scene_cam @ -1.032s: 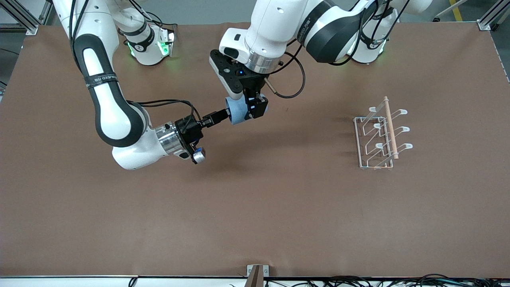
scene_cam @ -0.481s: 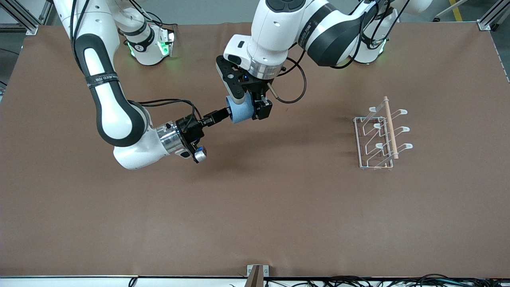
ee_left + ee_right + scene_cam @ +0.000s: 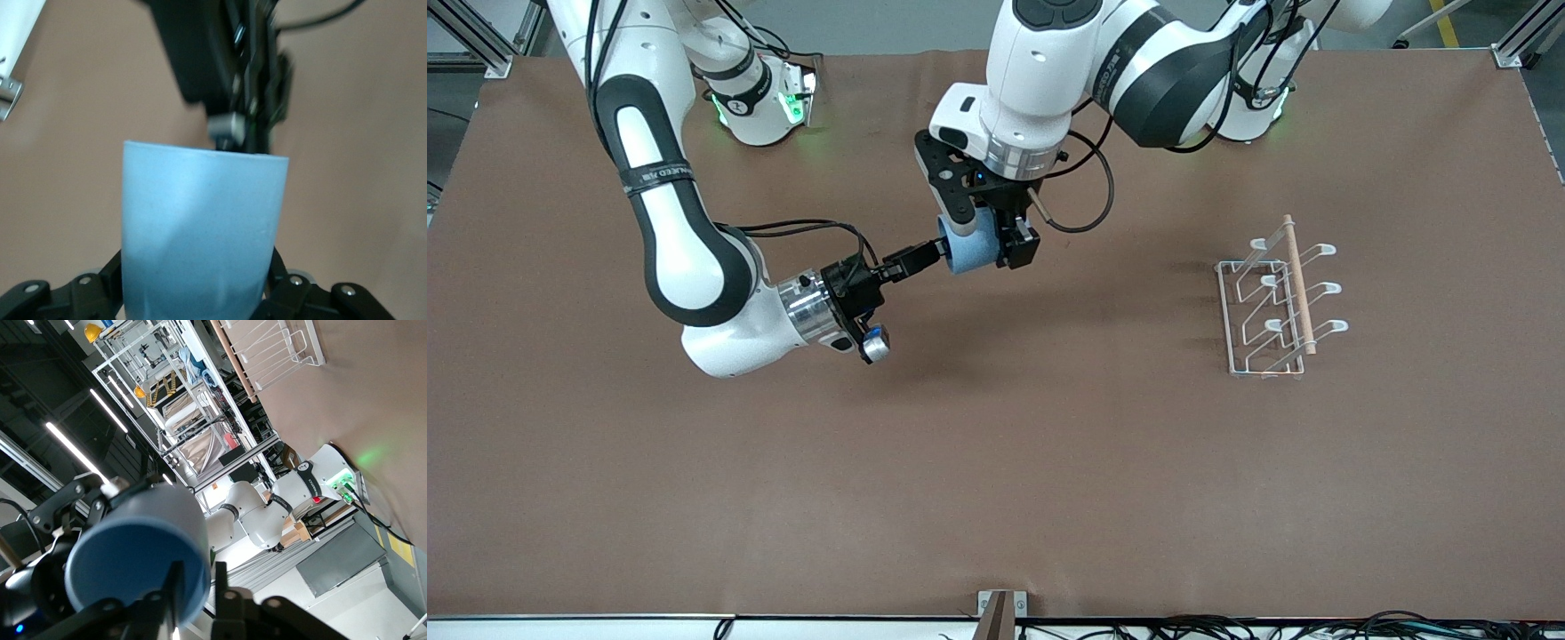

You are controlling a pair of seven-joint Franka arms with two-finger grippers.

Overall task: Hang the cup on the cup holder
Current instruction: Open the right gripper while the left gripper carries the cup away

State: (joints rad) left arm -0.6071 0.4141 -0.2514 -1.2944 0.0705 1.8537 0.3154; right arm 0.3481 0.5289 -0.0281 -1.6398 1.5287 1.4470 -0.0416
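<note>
Cup (image 3: 971, 252) is up in the air over the middle of the table (image 3: 996, 462), lying roughly sideways, caught between both arms. Left gripper (image 3: 989, 242) comes down from above and pinches the cup's body, one finger on each side; in the left wrist view the pale blue cup (image 3: 203, 233) sits between the two black fingers (image 3: 293, 293), wide end away from the camera. Right gripper (image 3: 925, 257) reaches in sideways from the right arm's end and meets one end of the cup; in the right wrist view its fingers (image 3: 175, 587) sit close together over the cup's round end (image 3: 137, 560), but whether they actually clamp it I can't tell. Cup holder (image 3: 1276, 298) stands on the table toward the left arm's end, well apart from the cup, white wire base flat on the surface, wooden rod (image 3: 1298, 284) along its top, prongs bare. Surface is a plain matte brown mat with faint arm shadows. Aluminium frame posts at the corners, cables along the edge nearest the front camera. Right wrist view shows metal shelving (image 3: 167, 380) and strip lights (image 3: 73, 450) in the room.
</note>
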